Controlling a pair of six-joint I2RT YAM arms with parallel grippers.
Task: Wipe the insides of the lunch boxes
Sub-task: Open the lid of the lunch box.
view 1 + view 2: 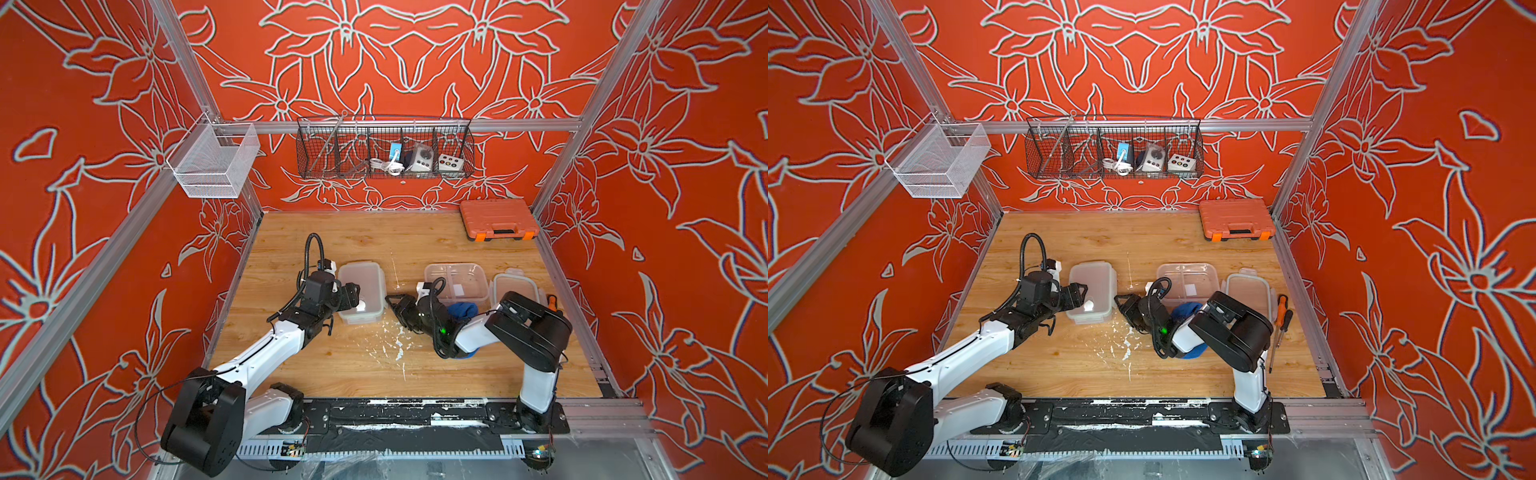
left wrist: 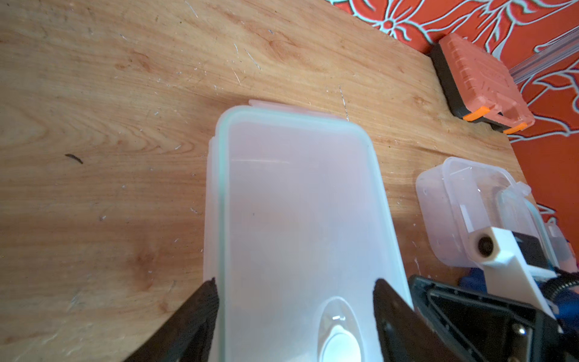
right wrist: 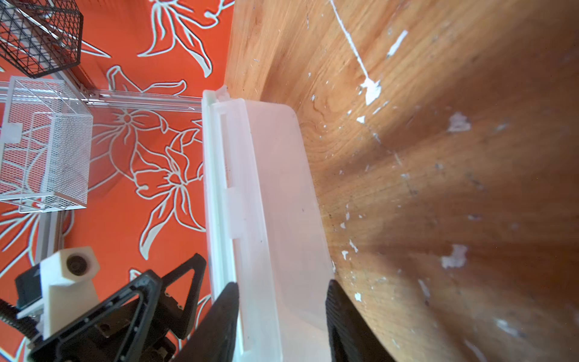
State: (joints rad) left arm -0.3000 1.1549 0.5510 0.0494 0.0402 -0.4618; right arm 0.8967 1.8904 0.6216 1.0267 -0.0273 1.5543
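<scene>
Plastic, translucent, cover seated: the lidded lunch box [image 1: 360,282] stands on the left half of the wooden table [image 1: 374,245].

Left pincer [image 2: 294,282]: poised over the near end of that box. Jaws are spread wide, their tips show in front of the cover, and they grip nothing.

Right pincer [image 3: 282,283]: turned on its side at the same box's right-hand wall, which passes between the parted jaws. Whether they press on it cannot be told.

Divided lunch box [image 1: 455,278]: uncovered, right of centre and well apart from the first. A partition and a white sticker [image 1: 459,289] are visible inside.

Loose lid [image 1: 515,286]: flat on the table, just beside the divided box on its right.

Blue cloth [image 1: 463,309]: on the table at the divided box's near edge, partly hidden under the right arm.

Orange tool case [image 1: 496,218]: closed, in the far right corner.

Screwdrivers [image 1: 1280,328]: two, along the table's right edge.
</scene>
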